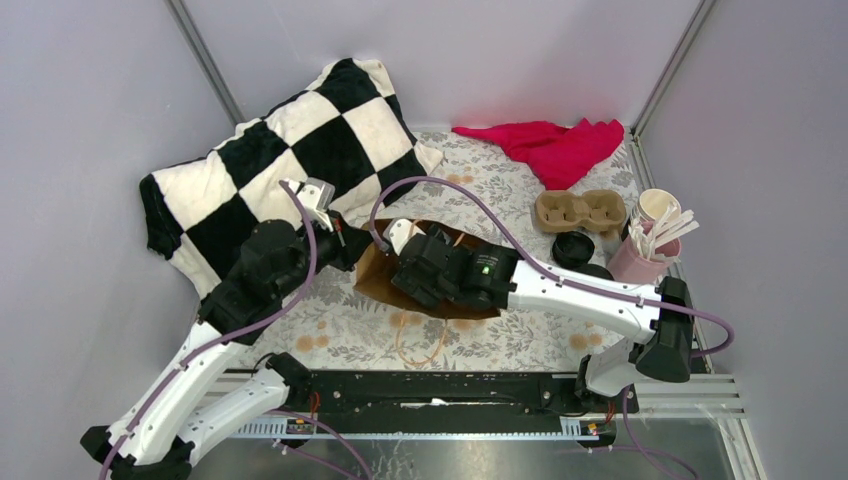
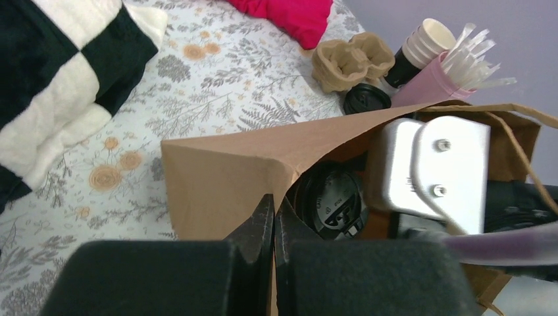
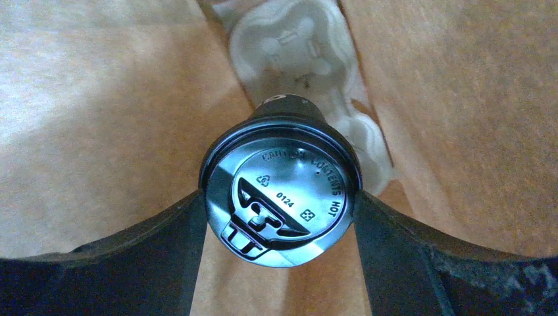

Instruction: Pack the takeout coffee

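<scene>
Inside the brown paper bag (image 3: 99, 99), a takeout coffee cup (image 3: 279, 197) is held by the right gripper (image 3: 279, 217), whose dark fingers (image 3: 164, 243) are spread wide and pressed against opposite sides of the lid's rim. The cup is seen to be small and black, with a tapering body and a round, glossy black lid. The lid is embossed with a "CAUTION CONTENTS HOT" warning, a recycling mark, the number 0124 and a raised sip tab. Deeper in the bag, beyond the cup, a white moulded insert (image 3: 289, 39) is visible. The bag itself is laid on the floral tablecloth (image 1: 520, 180), and an edge of its mouth is pinched by the left gripper (image 2: 273, 220), the jaws being closed tight on the paper. From the left wrist view, the same lid can be made out through the bag's mouth, beside the right arm's silver wrist block (image 2: 434, 171). Outside the bag, off its right side, loose black lids are set on the cloth just in front of a brown pulp cup carrier (image 1: 580, 210). A pink cup of stirrers (image 1: 640, 258) and a white paper cup (image 1: 657, 207) are placed further right. Behind the bag a red cloth (image 1: 550, 145) is spread, and to the bag's left a black-and-white checked pillow (image 1: 280, 160) is propped against the wall.
</scene>
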Available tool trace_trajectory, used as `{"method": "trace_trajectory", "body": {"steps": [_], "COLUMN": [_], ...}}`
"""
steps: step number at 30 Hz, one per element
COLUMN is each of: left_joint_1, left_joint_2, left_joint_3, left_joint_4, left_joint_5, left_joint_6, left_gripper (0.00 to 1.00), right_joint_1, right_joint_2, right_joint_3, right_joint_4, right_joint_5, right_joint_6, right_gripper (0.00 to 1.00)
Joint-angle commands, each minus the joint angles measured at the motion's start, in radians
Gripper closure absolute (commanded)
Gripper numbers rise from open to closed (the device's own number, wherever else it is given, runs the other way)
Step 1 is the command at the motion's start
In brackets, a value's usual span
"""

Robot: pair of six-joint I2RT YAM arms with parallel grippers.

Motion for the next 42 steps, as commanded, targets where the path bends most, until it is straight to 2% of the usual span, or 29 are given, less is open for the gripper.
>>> {"method": "trace_trajectory", "body": {"steps": [1, 6, 12, 16, 27, 35, 42], "left_joint_1": [0.001, 0.001, 0.000, 0.000, 0.002, 0.001, 0.001], "left_joint_2": [-0.052, -0.063, -0.003, 0.001, 0.107, 0.154, 0.169], "left_joint_3": [-0.064, -0.090, -0.061, -0.063, 0.107, 0.183, 0.198], "left_joint_4": [0.059, -0.028, -0.117, -0.103, -0.060, -0.042, -0.024], "left_joint_5": [-0.033, -0.066, -0.112, -0.137, -0.049, -0.068, -0.094], "left_joint_6": [-0.038, -0.082, -0.097, -0.096, -0.079, -0.002, 0.049], "left_gripper": [1.00, 1.00, 1.00, 1.00, 1.00, 1.00, 1.00], "right_joint_1": [0.037, 0.050, 0.053, 0.054, 0.053, 0.052, 0.051], "right_joint_2": [-0.004, 0.037, 0.074, 0.093, 0.178, 0.148, 0.043], "right_joint_3": [0.019, 0.008, 0.079, 0.105, 0.248, 0.243, 0.102], "right_joint_4": [-0.004, -0.007, -0.058, -0.078, -0.159, -0.170, -0.026], "right_joint_5": [-0.054, -0.062, -0.070, -0.086, -0.080, -0.076, -0.071], "right_joint_6": [0.039, 0.056, 0.001, -0.057, -0.077, -0.097, -0.166], "right_gripper": [0.37, 0.37, 0.36, 0.36, 0.37, 0.37, 0.40]}}
